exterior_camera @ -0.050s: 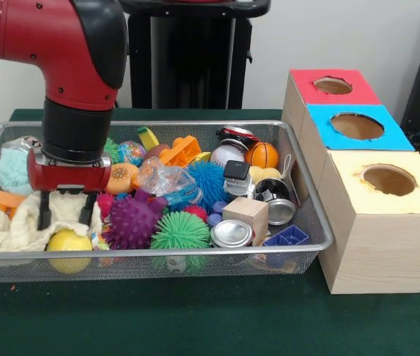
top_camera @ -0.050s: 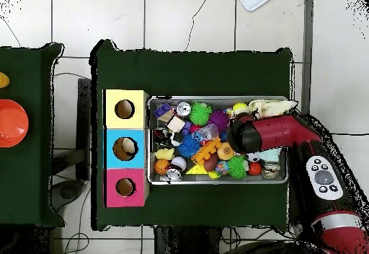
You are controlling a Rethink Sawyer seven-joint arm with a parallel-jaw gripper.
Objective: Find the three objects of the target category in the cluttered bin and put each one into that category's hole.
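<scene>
Down among the clutter, jaws wide apart over cream cloth [exterior_camera @ -0.050s: 17, 222], yellow ball [exterior_camera @ -0.050s: 69, 241] and purple spiky ball [exterior_camera @ -0.050s: 130, 220] beside.

wire-mesh metal bin [exterior_camera @ -0.050s: 310, 215], bare wooden block [exterior_camera @ -0.050s: 245, 216]

Front view: even, diffuse indoor light, moderately bright. Soft, short shadows lie under the wire bin [exterior_camera @ -0.050s: 310, 222] and beside the wooden boxes [exterior_camera @ -0.050s: 377, 237] on the green tabletop [exterior_camera @ -0.050s: 195, 319]. Small highlights show on the metal tin lids [exterior_camera @ -0.050s: 231, 233] and the red arm [exterior_camera @ -0.050s: 47, 37]. Mild softness throughout. Overhead view: flat lighting, floor tiles [top_camera @ -0.050s: 180, 20] bright, tabletop dark, fine detail lost among the bin contents.
</scene>
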